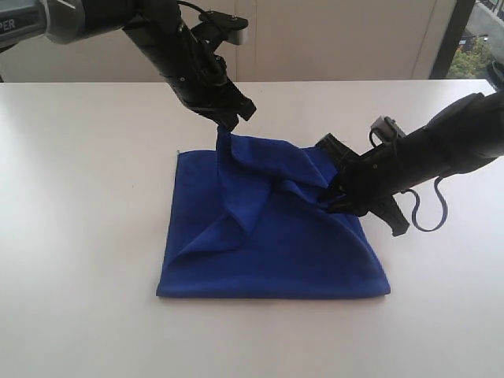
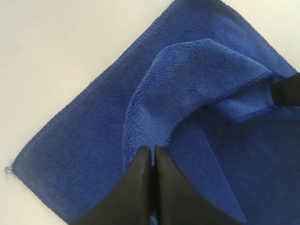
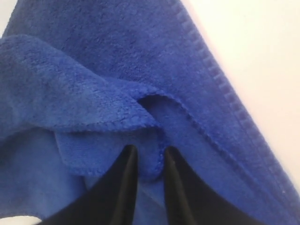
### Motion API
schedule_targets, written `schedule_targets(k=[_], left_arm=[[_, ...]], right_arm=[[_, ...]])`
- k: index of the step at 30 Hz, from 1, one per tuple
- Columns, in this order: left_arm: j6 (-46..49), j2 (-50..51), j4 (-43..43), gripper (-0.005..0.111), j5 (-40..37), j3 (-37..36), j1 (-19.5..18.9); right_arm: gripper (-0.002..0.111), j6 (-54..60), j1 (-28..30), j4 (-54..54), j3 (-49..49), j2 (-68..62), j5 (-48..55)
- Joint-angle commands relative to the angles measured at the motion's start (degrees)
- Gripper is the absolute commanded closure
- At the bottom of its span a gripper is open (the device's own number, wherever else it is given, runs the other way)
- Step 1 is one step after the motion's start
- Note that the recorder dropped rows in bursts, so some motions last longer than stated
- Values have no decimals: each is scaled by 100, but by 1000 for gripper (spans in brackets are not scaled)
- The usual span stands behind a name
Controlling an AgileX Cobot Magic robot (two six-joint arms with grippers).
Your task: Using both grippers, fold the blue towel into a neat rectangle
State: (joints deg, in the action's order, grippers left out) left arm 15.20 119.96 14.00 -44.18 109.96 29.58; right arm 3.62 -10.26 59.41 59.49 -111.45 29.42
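Mid-fold: the blue towel (image 1: 276, 252) is seen lying at the centre of the white table (image 1: 79, 197), its far edge raised. A far corner is pinched by the left gripper (image 1: 228, 120), and a right-hand hem fold (bunched) is at the part-open right gripper (image 1: 335, 198). Once that gripper closes, both holds would need to be carried evenly toward the near edge.

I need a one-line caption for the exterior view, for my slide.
Left gripper holds up a blue towel corner; right gripper sits part open at a fold, on a white table.

Bright even light, faint shadows; wrist views seem soft.
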Motion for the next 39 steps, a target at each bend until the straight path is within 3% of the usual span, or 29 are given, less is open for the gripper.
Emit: schedule_targets(k=[1, 11, 31, 39], left_arm=[[-31, -51, 101, 107, -32, -32, 35], [-31, -51, 98, 107, -43, -32, 35], [-31, -51, 145, 107, -43, -32, 35], [-31, -51, 144, 107, -33, -32, 35]], right_arm=[[87, 10, 3, -31, -21, -5, 174], [87, -585, 3, -605, -21, 120, 120], [87, -518, 3, 12, -21, -56, -134], [97, -518, 3, 59, -21, -79, -171]])
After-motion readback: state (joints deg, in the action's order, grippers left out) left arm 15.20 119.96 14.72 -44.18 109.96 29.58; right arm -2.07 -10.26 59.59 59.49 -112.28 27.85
